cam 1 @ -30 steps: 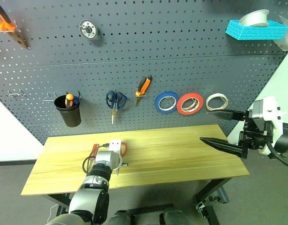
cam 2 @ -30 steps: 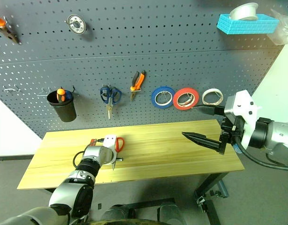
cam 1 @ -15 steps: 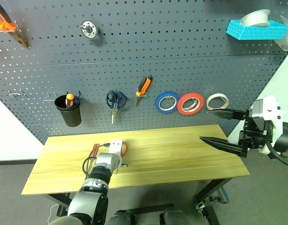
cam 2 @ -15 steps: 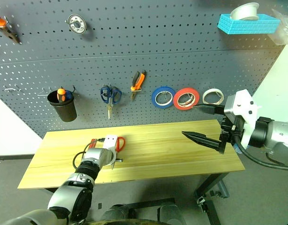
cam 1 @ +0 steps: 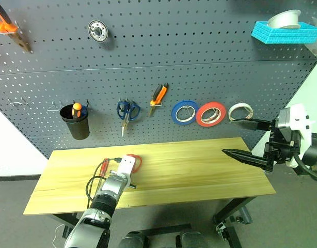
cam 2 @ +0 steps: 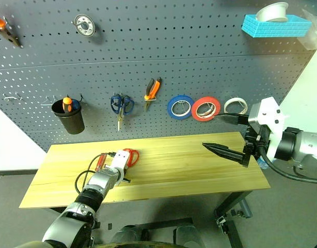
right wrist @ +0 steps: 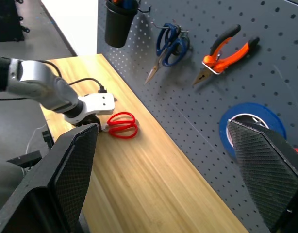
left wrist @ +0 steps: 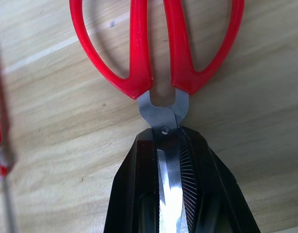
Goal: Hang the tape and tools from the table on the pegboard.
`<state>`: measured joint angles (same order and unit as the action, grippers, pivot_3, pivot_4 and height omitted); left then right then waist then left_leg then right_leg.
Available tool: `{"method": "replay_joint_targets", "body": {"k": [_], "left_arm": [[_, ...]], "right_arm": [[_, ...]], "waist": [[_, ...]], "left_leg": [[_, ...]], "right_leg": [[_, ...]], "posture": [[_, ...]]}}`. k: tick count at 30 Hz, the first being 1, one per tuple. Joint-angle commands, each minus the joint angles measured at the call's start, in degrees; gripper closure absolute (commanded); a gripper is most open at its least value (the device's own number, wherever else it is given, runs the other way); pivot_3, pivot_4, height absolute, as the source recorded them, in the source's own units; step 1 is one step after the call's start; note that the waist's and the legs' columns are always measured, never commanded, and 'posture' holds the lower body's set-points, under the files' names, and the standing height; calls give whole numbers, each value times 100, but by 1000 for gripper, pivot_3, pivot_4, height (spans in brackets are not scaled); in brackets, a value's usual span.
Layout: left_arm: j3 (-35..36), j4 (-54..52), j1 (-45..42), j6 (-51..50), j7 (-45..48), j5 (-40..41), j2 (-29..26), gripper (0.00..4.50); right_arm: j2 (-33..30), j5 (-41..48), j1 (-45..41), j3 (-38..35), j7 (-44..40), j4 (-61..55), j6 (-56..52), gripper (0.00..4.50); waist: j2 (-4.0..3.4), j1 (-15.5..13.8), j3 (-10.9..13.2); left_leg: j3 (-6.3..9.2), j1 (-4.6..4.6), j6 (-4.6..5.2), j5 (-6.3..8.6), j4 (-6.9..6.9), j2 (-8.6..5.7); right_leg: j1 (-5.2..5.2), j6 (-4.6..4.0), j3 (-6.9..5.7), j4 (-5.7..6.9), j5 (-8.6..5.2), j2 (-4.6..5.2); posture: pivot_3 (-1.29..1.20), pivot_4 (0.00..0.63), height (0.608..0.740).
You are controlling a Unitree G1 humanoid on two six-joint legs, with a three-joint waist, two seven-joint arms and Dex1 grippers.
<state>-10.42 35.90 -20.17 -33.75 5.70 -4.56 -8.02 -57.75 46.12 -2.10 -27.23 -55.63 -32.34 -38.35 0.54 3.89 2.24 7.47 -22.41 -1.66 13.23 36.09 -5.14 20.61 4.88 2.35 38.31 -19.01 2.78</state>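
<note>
On the left of the table (cam 1: 200, 170), a slab of pale, matte, yellowish wood planks, the slim red-handled screwdriver (cam 1: 102, 168) is lying flat just beside the left gripper (left wrist: 169, 145). That gripper is clamping its two black, ribbed fingers (left wrist: 192, 174) together on the bare steel blades of the red-handled scissors (left wrist: 158, 43), just below the pivot, with the glossy plastic loops pointing away from it. The hold looks risky: polished metal between hard fingers is likely slippery, so the scissors may be swivelling or sliding out once lifted, and the heavier handle end could be dragging them down.

Further right, on the pegboard (cam 1: 210, 46), a dark grey panel with a regular grid of small holes, the orange-and-black pliers (cam 1: 157, 95) and the flat red-orange tape roll (cam 1: 209, 114) are already hanging on metal hooks. The free hooks are thin, so threading a handle loop onto one may be failing if the scissors tilt in the grip.

At the far right, the right gripper (cam 1: 247, 138) is hovering past the table's end with its long pointed fingers spread wide, carrying nothing.
</note>
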Motion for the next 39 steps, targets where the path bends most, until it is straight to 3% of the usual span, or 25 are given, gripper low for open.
{"method": "replay_joint_targets", "body": {"k": [1, 19, 39], "left_arm": [[-97, -61, 142, 308, 148, -162, -128, 4259], [-757, -512, 1092, 2997, 83, -1155, -947, 4259], [-637, -677, 1099, 4835, -515, -1447, -872, 4260]], "right_arm": [[-74, -28, -88, -72, -28, -20, 96, 0], [-70, -222, -112, -53, -126, 94, 132, 0], [-5, -427, -283, 269, -197, 329, 315, 0]], "waist": [[-6, -3, -4], [-22, -12, -12], [-23, -150, -13]], "left_leg": [[0, -1, 2, 2, -2, 0], [-1, -11, 19, 22, -2, -2], [-3, -82, 38, 17, 12, -7]], "right_leg": [[-1, -3, 0, -6, 2, 1], [-2, 2, 1, -26, -1, 9], [63, 10, 1, -23, 3, 10]], "posture": [[-170, 0, 717], [-168, 0, 717], [-148, 0, 717]]}}
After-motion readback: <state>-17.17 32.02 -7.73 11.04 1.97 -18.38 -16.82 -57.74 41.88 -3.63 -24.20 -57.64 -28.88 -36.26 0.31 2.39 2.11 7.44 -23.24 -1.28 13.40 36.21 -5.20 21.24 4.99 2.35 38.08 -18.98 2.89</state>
